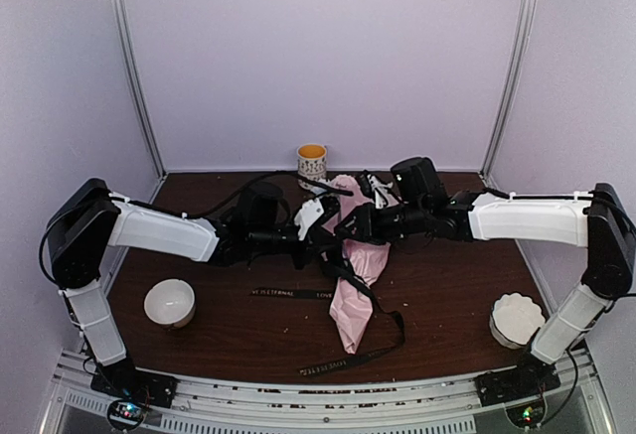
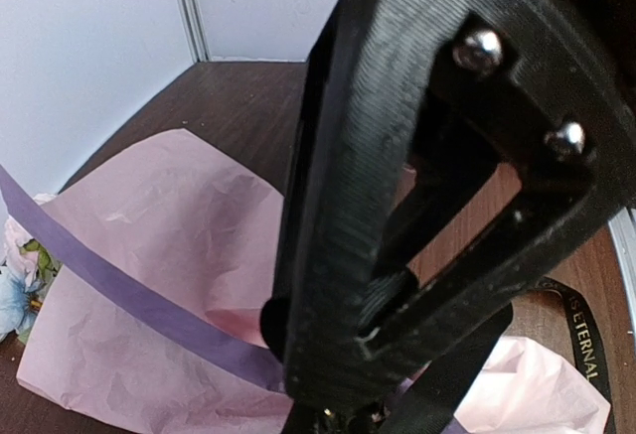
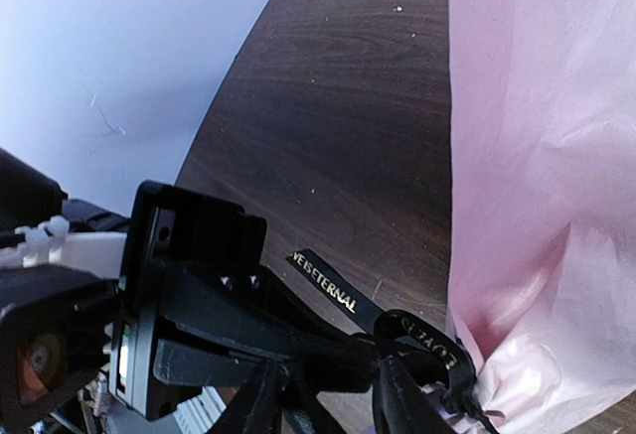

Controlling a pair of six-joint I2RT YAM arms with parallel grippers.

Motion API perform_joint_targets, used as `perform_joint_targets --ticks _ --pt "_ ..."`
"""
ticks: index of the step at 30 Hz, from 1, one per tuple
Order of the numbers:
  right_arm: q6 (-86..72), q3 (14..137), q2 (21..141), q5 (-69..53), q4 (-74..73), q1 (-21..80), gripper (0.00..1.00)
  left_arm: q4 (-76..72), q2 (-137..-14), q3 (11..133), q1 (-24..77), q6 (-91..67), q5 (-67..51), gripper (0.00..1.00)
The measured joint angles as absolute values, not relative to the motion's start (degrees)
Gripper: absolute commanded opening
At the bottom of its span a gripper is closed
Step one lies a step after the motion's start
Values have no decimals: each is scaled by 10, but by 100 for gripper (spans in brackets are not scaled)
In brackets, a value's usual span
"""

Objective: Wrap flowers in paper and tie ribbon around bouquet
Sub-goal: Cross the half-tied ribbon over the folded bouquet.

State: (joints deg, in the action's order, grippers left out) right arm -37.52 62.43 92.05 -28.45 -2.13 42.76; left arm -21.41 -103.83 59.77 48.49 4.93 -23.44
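The bouquet (image 1: 352, 305) lies mid-table, pink paper (image 3: 537, 106) tapering toward the near edge. Pale flowers (image 2: 12, 290) peek out at the wide end. The black ribbon (image 1: 288, 294) with gold lettering trails on the table left of the cone and loops round its near side. Both grippers meet at the cone's waist. My left gripper (image 1: 324, 228) is shut on the ribbon (image 3: 323, 283) next to the paper. My right gripper (image 3: 333, 379) stands open, its fingers either side of the left gripper's tip and the ribbon loop (image 3: 429, 340). In the left wrist view the right gripper's finger (image 2: 397, 156) hides most of the grip.
A yellow-rimmed mug (image 1: 312, 164) stands at the back centre. A white bowl (image 1: 169, 302) sits near left, a white fluted dish (image 1: 518, 319) near right. Ribbon tails (image 1: 343, 362) lie close to the front edge. Lilac walls enclose the table.
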Motion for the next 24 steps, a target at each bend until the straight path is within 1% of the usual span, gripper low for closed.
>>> perform_joint_targets --ticks 2,5,7,16,20,22,23,24 --pt "-358 626 913 -276 -40 423 37 -214 -1038 597 484 48 -235 0" --pt "-333 626 898 -252 -68 416 24 -215 -1038 596 481 45 -236 0" --pt "-311 628 896 -231 -88 411 21 -216 -1038 595 479 44 -236 0" --pt "-249 644 984 -231 -137 420 31 -227 -1038 587 477 37 -242 0" --pt "-235 647 1002 -236 -141 426 31 -227 -1038 587 477 35 -243 0" --pt "-231 653 1008 -240 -142 426 26 -227 -1038 586 477 34 -243 0" --pt "-228 655 1010 -242 -141 426 18 -227 -1038 586 477 34 -243 0" --pt "-229 657 1012 -244 -141 426 13 -227 -1038 586 477 34 -243 0"
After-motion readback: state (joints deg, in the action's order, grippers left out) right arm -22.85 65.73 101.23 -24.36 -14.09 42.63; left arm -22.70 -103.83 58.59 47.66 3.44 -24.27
